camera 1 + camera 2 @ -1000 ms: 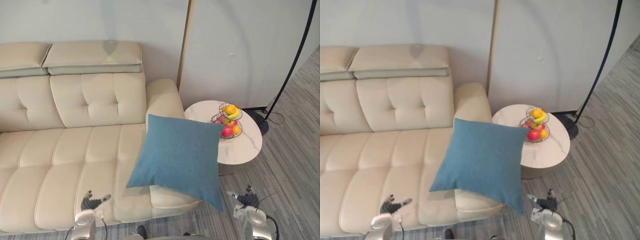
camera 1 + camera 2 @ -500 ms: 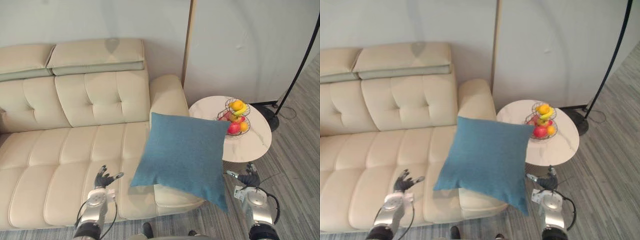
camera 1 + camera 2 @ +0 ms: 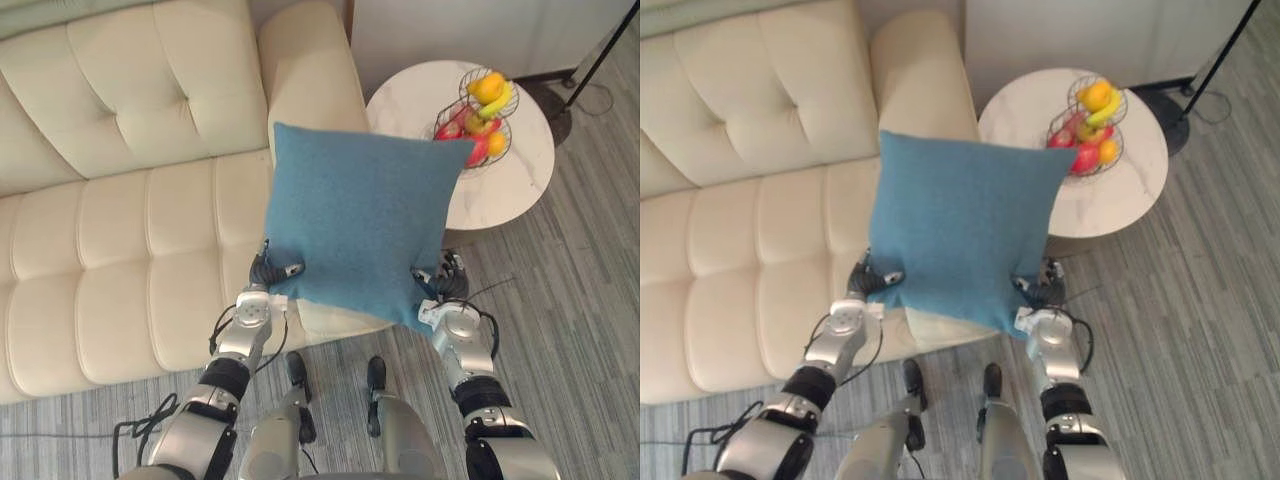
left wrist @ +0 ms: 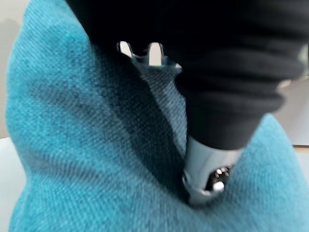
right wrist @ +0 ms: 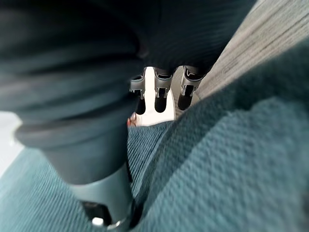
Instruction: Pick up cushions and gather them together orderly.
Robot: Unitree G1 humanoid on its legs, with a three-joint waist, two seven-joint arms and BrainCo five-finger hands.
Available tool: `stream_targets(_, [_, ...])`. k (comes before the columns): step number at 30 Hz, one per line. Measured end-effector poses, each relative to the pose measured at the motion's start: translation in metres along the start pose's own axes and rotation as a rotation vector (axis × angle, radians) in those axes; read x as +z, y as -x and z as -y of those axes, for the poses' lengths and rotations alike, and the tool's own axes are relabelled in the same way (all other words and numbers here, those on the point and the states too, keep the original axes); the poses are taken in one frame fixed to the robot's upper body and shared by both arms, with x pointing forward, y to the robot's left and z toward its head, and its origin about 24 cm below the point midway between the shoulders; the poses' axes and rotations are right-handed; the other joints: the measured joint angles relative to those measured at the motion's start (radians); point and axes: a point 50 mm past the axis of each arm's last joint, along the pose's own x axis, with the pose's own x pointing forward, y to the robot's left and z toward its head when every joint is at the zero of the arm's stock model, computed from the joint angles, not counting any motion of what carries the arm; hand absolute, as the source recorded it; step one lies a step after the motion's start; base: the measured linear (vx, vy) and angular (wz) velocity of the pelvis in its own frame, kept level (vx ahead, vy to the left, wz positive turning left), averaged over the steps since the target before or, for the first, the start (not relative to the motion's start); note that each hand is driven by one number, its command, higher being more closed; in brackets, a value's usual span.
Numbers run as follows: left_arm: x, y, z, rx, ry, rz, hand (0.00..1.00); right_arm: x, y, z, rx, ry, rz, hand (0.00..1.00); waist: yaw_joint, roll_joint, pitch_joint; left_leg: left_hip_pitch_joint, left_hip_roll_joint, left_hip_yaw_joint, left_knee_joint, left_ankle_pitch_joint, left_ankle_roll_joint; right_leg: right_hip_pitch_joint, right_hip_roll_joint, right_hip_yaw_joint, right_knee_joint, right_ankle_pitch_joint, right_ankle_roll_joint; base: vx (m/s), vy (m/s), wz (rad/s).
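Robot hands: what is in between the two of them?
The blue cushion: left hand and right hand are around its lower corners, in the left eye view.

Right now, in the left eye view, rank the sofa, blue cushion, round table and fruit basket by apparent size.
1. sofa
2. blue cushion, though it is nearer the camera and hides part of the table, so this rank is unsure
3. round table
4. fruit basket
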Motion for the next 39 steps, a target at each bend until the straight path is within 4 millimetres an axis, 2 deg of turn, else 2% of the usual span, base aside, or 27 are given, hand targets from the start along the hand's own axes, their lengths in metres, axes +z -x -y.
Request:
stream_targets(5, [0.016, -0.001, 0.0, 0.008, 0.039, 0.064, 1.0, 0.01, 0.003, 0.001, 0.0, -0.014, 0.054, 1.0, 0.001, 0.0, 0.0, -0.014, 0.008, 0.0, 0.011, -0.003, -0.007, -0.007, 0.003, -0.004, 0.0, 0.001, -0.001, 0.01, -0.005, 0.0])
stream_targets(11, [0.037, 0.005, 0.009, -0.045, 0.044, 0.167, 1.0, 0.004, 0.018, 0.01, 0.0, -0.031, 0.067, 1.0, 0.004, 0.0, -0.001, -0.005, 0.007, -0.005, 0.01, 0.0, -0.007, 0.019, 0.002, -0.015, -0.026, 0.002, -0.001, 0.1, 0.004, 0.04])
stream_targets(15, [0.027, 0.024, 0.017, -0.107, 0.06, 0.18, 1.0, -0.019, 0.035, 0.023, -0.012, -0.01, 0.005, 1.0, -0.007, -0.001, -0.011, 0.096, -0.002, -0.014, -0.016, -0.001, -0.008, 0.145, 0.001, -0.03, -0.089, 0.002, 0.0, 0.13, 0.009, 0.09])
stream_targets(17, [0.021, 0.032, 0.018, -0.125, 0.071, 0.179, 1.0, -0.023, 0.043, 0.027, -0.009, -0.009, 0.001, 1.0, -0.017, 0.001, -0.031, 0.102, -0.004, -0.029, -0.027, -0.001, -0.008, 0.162, 0.002, -0.039, -0.114, 0.005, 0.002, 0.07, 0.008, 0.11])
stream_targets(19, [0.007, 0.044, 0.017, -0.137, 0.079, 0.143, 1.0, -0.028, 0.051, 0.032, -0.007, -0.007, -0.009, 1.0, -0.021, -0.001, -0.036, 0.137, -0.005, -0.03, -0.045, -0.001, -0.008, 0.206, 0.007, -0.039, -0.147, 0.016, 0.005, 0.06, 0.009, 0.02])
stream_targets(21, [-0.004, 0.056, 0.015, -0.136, 0.098, 0.117, 1.0, -0.029, 0.061, 0.035, -0.006, -0.016, 0.0, 1.0, -0.021, -0.001, -0.045, 0.164, -0.009, -0.033, -0.05, -0.001, -0.008, 0.243, 0.007, -0.039, -0.174, 0.024, 0.007, 0.03, 0.017, 0.02])
stream_targets(23, [-0.018, 0.071, 0.012, -0.137, 0.128, 0.076, 1.0, -0.035, 0.074, 0.04, -0.006, -0.023, -0.017, 1.0, -0.02, -0.003, -0.096, 0.166, -0.01, -0.036, -0.058, -0.001, -0.008, 0.249, 0.008, -0.04, -0.183, 0.027, 0.007, 0.02, 0.016, 0.04])
stream_targets(27, [-0.032, 0.093, 0.007, -0.125, 0.178, 0.033, 1.0, -0.038, 0.095, 0.041, 0.006, -0.051, -0.019, 1.0, -0.016, -0.003, -0.123, 0.216, -0.011, -0.056, -0.059, -0.01, -0.017, 0.31, 0.008, -0.054, -0.195, 0.027, 0.007, -0.01, 0.014, 0.1])
stream_targets(31, [-0.032, 0.113, 0.003, -0.113, 0.216, 0.042, 1.0, -0.03, 0.114, 0.041, 0.023, -0.033, 0.021, 1.0, -0.004, -0.011, -0.163, 0.231, -0.008, -0.059, -0.059, -0.027, -0.028, 0.323, 0.011, -0.055, -0.19, 0.024, 0.009, -0.05, 0.024, 0.02])
stream_targets(33, [-0.03, 0.124, 0.003, -0.108, 0.24, 0.049, 1.0, -0.024, 0.123, 0.041, 0.025, -0.021, 0.05, 1.0, -0.002, -0.015, -0.205, 0.237, -0.008, -0.062, -0.059, -0.028, -0.028, 0.33, 0.01, -0.058, -0.188, 0.02, 0.01, -0.02, 0.019, 0.04])
stream_targets(39, [-0.029, 0.134, 0.002, -0.099, 0.262, 0.054, 1.0, -0.023, 0.134, 0.039, 0.042, 0.018, 0.07, 1.0, 0.0, -0.023, -0.272, 0.269, -0.013, -0.092, -0.059, -0.026, -0.028, 0.37, 0.007, -0.08, -0.177, 0.009, 0.012, 0.0, 0.011, 0.13])
